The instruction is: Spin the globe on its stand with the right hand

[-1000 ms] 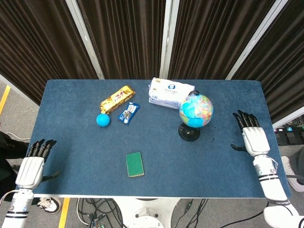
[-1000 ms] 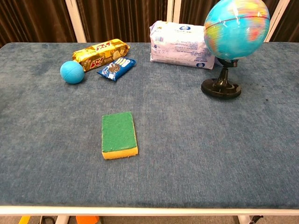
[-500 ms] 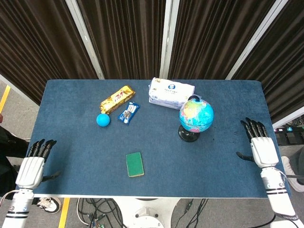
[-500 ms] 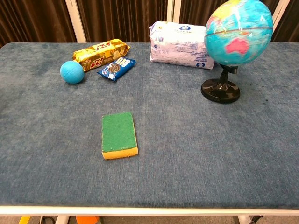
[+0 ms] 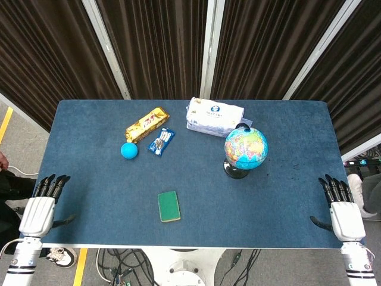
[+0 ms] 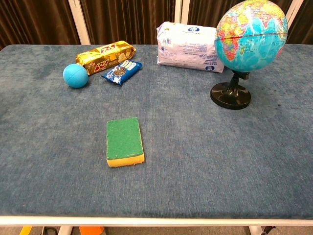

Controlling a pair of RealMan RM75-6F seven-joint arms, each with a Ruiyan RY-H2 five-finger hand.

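Globe (image 5: 246,148) stands upright on its black stand (image 6: 230,95) right-of-centre on the bench (image 5: 95,196), light, smooth, slippery, so I'd brush its side; my right hand (image 5: 346,214) and left hand (image 5: 39,210) are empty, fingers apart.

You see a blue tabletop (image 6: 205,161), a globe (image 6: 251,34) in blue, yellow, orange and green on a black stand (image 6: 230,94), a green-and-yellow sponge (image 6: 124,141), a gold wrapper (image 6: 105,54), a blue ball (image 6: 75,76) at nine o'clock, and white hands with black fingers (image 5: 47,185).
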